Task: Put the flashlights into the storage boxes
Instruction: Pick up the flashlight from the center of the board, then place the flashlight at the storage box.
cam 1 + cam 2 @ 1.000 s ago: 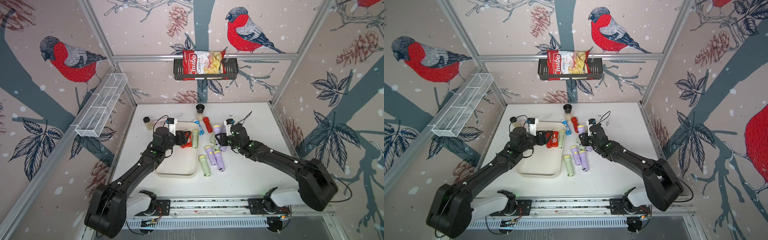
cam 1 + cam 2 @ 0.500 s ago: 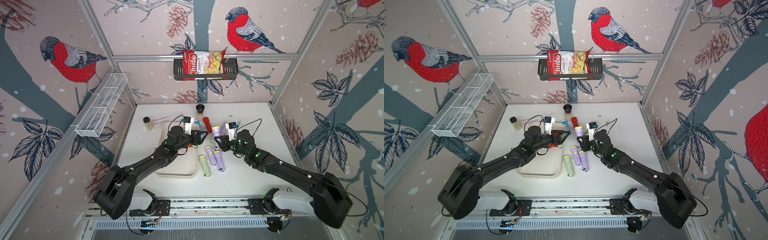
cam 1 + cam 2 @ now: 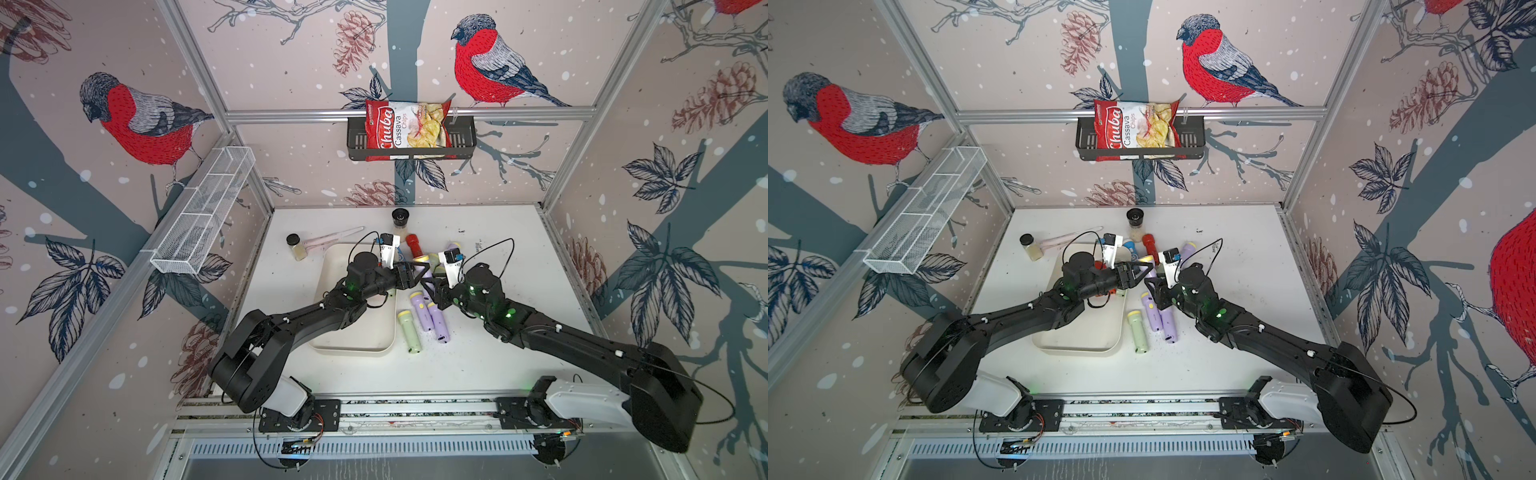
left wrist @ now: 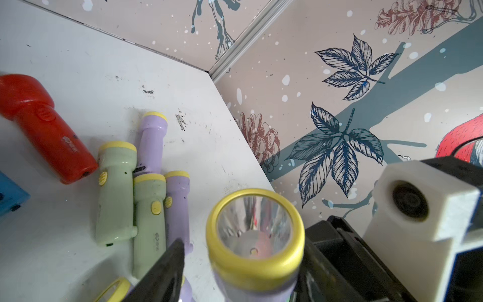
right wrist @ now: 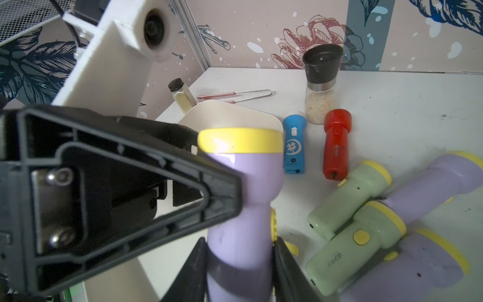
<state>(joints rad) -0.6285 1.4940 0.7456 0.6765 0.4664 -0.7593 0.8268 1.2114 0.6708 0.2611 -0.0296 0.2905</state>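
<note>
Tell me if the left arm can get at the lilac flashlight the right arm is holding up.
Probably yes. The right pincer grips the lilac flashlight low on its body, leaving the yellow head bare; the left pincer sits at that head, jaws apart, the head between them.

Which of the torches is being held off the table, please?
The yellow-headed lilac torch clamped in the right claw; the other torches all lie down, ungripped.

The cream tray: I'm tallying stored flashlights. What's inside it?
In the cream tray, the near half is bare. Part of a red flashlight shows beside the left arm, which covers most of the far half; anything else there is hidden.
</note>
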